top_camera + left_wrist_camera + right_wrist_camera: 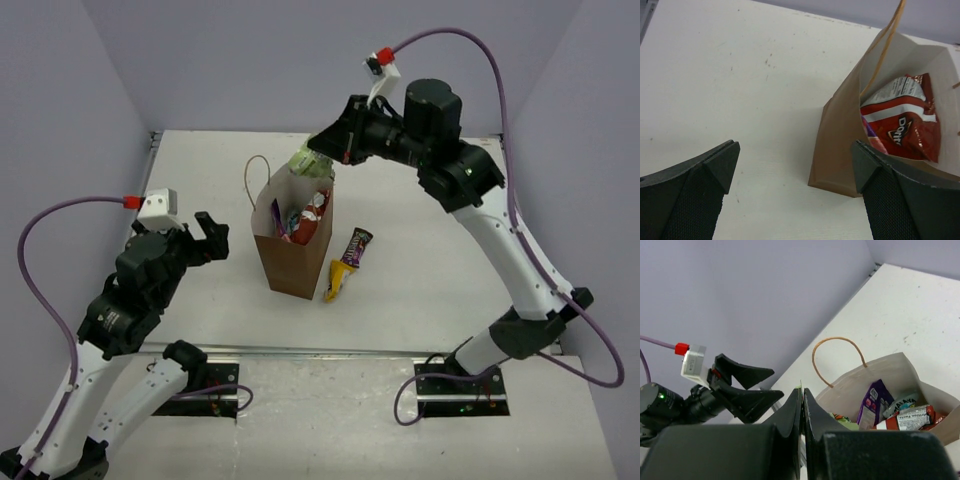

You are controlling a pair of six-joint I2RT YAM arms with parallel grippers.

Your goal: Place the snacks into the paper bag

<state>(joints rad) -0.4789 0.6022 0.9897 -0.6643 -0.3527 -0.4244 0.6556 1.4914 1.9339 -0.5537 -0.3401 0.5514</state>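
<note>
The brown paper bag [290, 262] stands upright mid-table with a thin loop handle [257, 175]. Inside it lie a red chip bag [907, 122], a purple packet [874, 399] and small wrappers. My right gripper [320, 152] is shut on a green snack packet [308, 164] and holds it over the bag's far rim; the packet's edge shows between the jaws in the right wrist view [801, 390]. A dark purple bar [358, 247] and a yellow packet [338, 279] lie on the table right of the bag. My left gripper [206, 238] is open and empty, left of the bag.
The white table [440, 270] is walled by lilac panels at the back and sides. The arm bases are bolted on black plates at the near edge [215, 397]. Purple cables loop off both arms.
</note>
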